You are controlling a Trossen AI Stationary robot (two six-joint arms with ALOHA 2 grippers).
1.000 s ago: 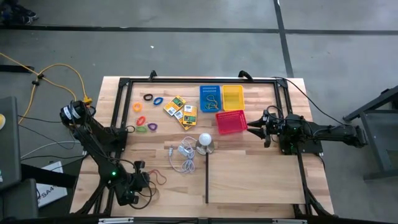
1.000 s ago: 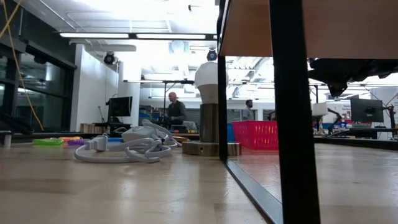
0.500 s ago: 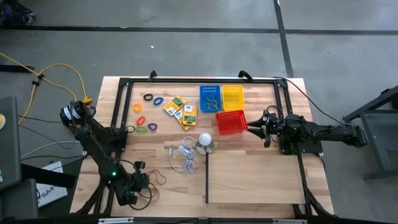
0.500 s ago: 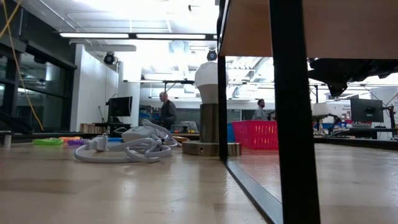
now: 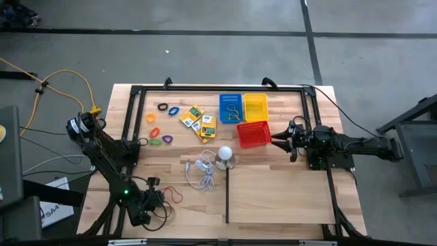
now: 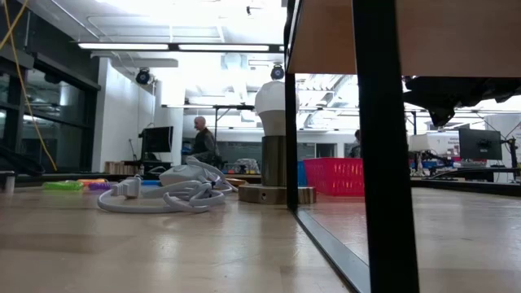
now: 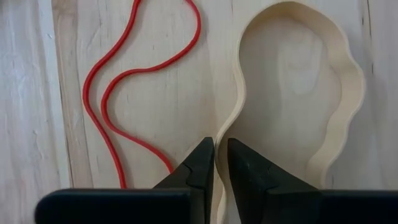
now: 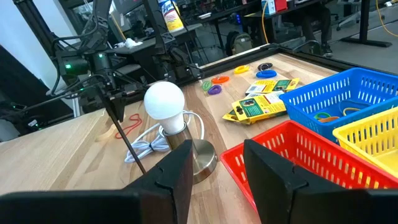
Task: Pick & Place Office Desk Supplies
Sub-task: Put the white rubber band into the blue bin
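Compared with one second ago, the arms and the things on the table keep their places; only a person in the room behind has walked to the left in the low view.

At the near left corner of the table, the left gripper is down on the wood. Its dark fingers stand very narrow, pinching the edge of a tan rubber band, a flat, wavy loop. Just beside it lies a thin red rubber band, round in section and curled. Only the left wrist view shows this grip; from above the bands are almost too small to see.

Further in, near the middle, a coiled white cord lies beside a smooth white bulb on a shiny metal base.

Toward the far edge lie yellow-and-green packets and small coloured rings, left of three plastic mesh baskets: red, blue and yellow. The right wrist view shows bands inside the blue one.

The right gripper hovers near the red basket, its jaws partly open and empty.
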